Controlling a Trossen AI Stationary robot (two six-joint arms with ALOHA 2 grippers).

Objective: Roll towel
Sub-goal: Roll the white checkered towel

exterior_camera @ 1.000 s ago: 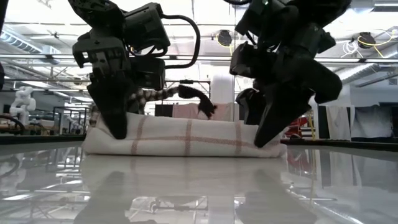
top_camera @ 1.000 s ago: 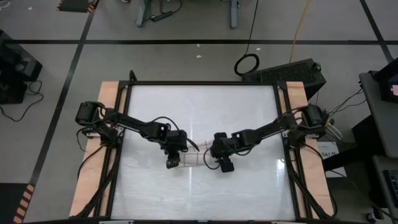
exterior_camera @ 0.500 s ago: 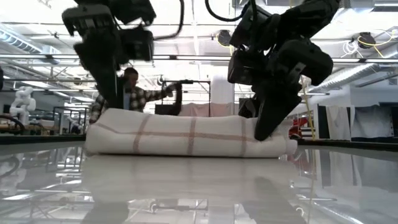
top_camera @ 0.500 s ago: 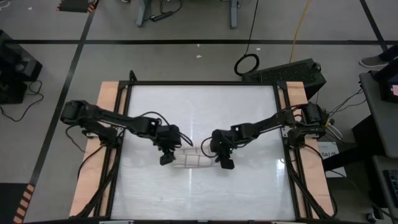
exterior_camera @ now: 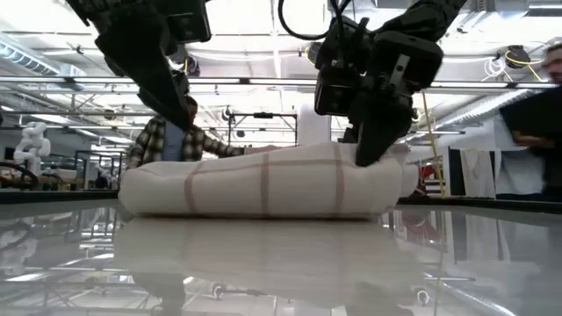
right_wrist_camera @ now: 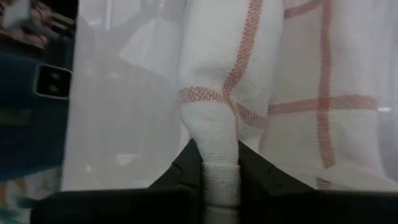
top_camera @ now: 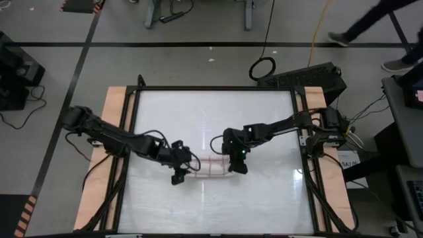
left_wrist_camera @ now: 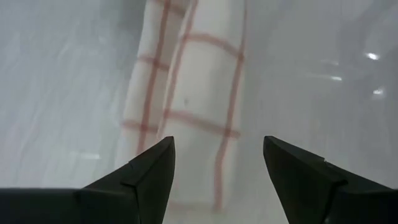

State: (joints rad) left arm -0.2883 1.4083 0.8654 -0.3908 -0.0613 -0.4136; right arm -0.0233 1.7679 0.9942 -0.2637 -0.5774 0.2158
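Note:
The towel [top_camera: 211, 166], white with thin red-brown grid lines, lies as a thick roll [exterior_camera: 263, 180] across the middle of the table. Its long side rests on the glossy top. My left gripper [top_camera: 178, 174] stands open just above the roll's left end [exterior_camera: 167, 92]. In its wrist view the roll [left_wrist_camera: 199, 106] lies ahead between the spread fingers [left_wrist_camera: 217, 149] and they touch nothing. My right gripper [top_camera: 236, 163] is shut on the towel near its right end [exterior_camera: 371, 149]. My right gripper pinches a raised fold of cloth [right_wrist_camera: 219, 146] between its two fingers, on top of the roll near its right end. The fingers [exterior_camera: 369, 140] come down at a slant from above. The fold is drawn up into a narrow peak. The roll itself stays on the table.
The white tabletop [top_camera: 211, 112] has free room on all sides of the roll, inside a black frame with wooden side strips [top_camera: 119, 106]. People move in the room beyond the far edge [exterior_camera: 171, 136]. A dark case [top_camera: 310, 76] lies on the floor past the far right corner.
My left gripper has opened, let go of the roll's left end and risen clear. My right gripper has shut on the cloth near the right end and risen a little. The towel has turned over into a thicker, rounder roll.

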